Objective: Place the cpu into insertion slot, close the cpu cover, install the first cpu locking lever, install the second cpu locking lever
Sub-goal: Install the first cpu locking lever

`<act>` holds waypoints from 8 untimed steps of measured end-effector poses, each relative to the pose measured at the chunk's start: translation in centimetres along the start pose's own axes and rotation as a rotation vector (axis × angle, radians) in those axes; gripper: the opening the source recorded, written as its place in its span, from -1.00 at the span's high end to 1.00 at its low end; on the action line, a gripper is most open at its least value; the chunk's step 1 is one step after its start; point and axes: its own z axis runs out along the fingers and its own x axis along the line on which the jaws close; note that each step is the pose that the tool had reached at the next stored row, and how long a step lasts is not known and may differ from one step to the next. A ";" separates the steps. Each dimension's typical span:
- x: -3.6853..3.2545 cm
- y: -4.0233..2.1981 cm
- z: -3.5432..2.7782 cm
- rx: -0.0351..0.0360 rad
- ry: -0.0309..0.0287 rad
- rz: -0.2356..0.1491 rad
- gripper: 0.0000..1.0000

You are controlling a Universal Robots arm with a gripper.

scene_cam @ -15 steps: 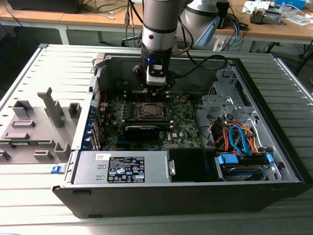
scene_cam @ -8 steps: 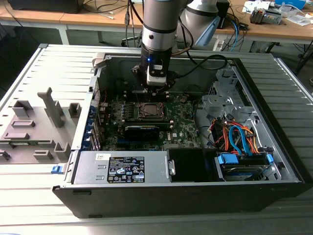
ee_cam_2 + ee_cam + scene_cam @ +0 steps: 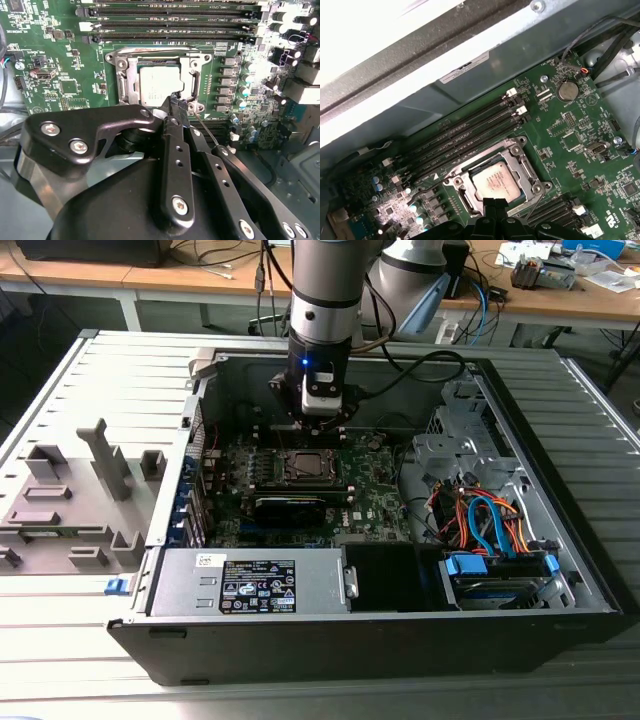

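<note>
Nearest the lens in the second wrist view is the gripper (image 3: pixel 172 100) linkage, black w/ silver screws, which blocks approx. half the motherboard (image 3: pixel 65 85). Its fingers are drawn together to a narrow point, w/ the tips right at the edge of the cpu cover (image 3: pixel 192 80). The cpu (image 3: pixel 159 85), dull silver top, sits flat in the insertion slot (image 3: pixel 283 466), and the cover frame lies down around it. A thin wire lever (image 3: pixel 202 122) runs just beside the fingertips; can't tell if it's latched. RAM slots (image 3: pixel 170 22) lie beyond the socket, and a row of capacitors (image 3: pixel 245 82) stands near it. The first wrist view also shows a coin cell (image 3: pixel 567 90) well apart from the cpu. In the exterior view, clock centred on the socket: arm (image 3: pixel 325 290) at 12, black expansion card (image 3: pixel 290 508) at 6 and just beside it, PSU (image 3: pixel 250 585) at 6–7 by the near case wall, orange & blue cables (image 3: pixel 485 520) at 4, grey fixture tray (image 3: pixel 70 510) at 9 outside the case, desk (image 3: pixel 560 302) far off at 1.
</note>
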 end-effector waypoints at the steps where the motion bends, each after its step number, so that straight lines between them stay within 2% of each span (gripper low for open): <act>1: 0.00 0.00 0.00 0.0001 0.0000 -0.002 0.79; 8: 0.00 0.00 0.00 0.0008 -0.0006 -0.019 0.79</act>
